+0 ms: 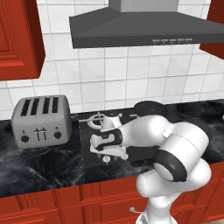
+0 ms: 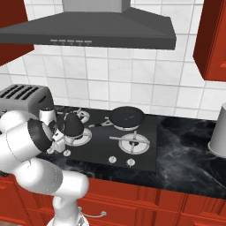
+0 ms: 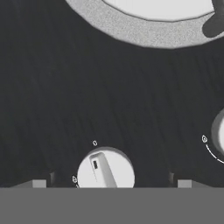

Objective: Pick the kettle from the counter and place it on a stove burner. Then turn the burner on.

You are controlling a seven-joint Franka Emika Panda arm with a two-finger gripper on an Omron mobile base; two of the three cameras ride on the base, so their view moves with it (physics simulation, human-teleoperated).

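Knob [image 3: 105, 169] between spread jaws | kettle [image 2: 72, 124] on stove [image 2: 145, 152] burner | risk: jaws close off-centre, slip, burner stays off

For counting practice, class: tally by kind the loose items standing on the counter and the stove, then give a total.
toaster: 1
kettle: 1
pan: 1
grey container: 1
Total: 4
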